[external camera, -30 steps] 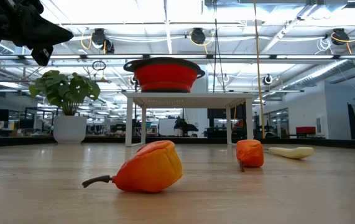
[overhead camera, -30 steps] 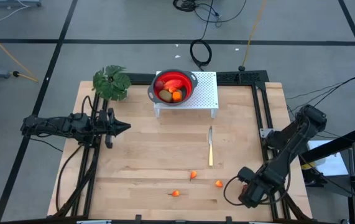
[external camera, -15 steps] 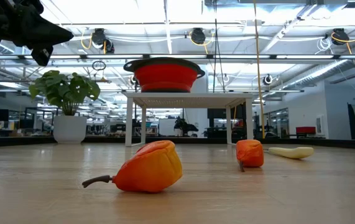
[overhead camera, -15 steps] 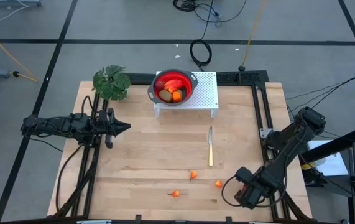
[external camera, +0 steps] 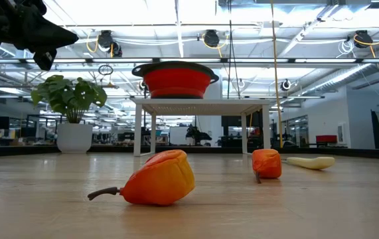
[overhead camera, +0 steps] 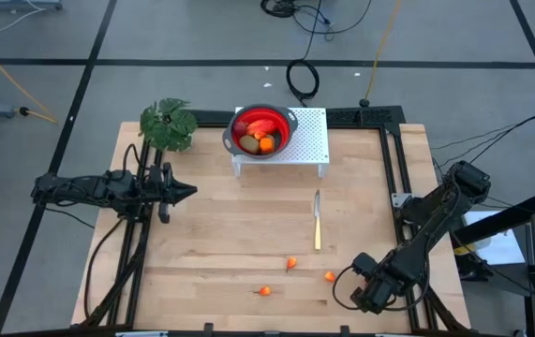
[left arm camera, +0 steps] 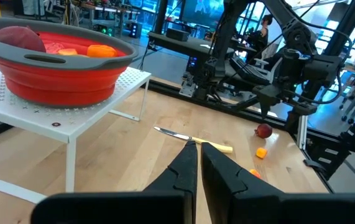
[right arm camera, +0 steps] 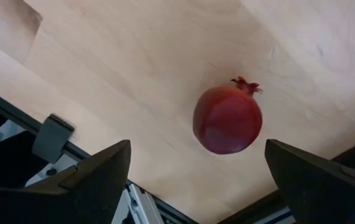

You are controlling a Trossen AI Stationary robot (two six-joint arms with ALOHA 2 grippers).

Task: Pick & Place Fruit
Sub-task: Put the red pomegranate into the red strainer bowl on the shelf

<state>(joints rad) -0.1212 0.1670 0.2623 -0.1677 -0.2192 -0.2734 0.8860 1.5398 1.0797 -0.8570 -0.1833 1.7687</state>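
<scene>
Right gripper [overhead camera: 372, 295] at the near right corner of the table [overhead camera: 230, 243], pointing down, fingers [right arm camera: 96, 177] spread fully wide with nothing between them. The dark-red pomegranate [right arm camera: 227, 119] lies on the wood directly below the gap, not touching either finger, close to the table's edge rail.

Right arm reaches in from its base at the right side of the table, elbow raised, forearm running toward the near edge.

Left gripper [overhead camera: 188, 191] hovers above the left-middle of the table, fingers pressed together, empty. Left arm lies stretched roughly level, pointing right toward the table centre.

Other fruit: three small orange fruits on the near part of the table, one [overhead camera: 290, 263] just past the near tip of the knife [overhead camera: 318, 221], one [overhead camera: 329, 276] to its right, nearest the right gripper, one [overhead camera: 264, 291] nearer and to the left. More fruit, a red piece, a brown oval and an orange one, sits in the red colander [overhead camera: 261, 131] on the white perforated stand [overhead camera: 309, 136] at the far centre. Potted plant [overhead camera: 168, 124] at the far left.
</scene>
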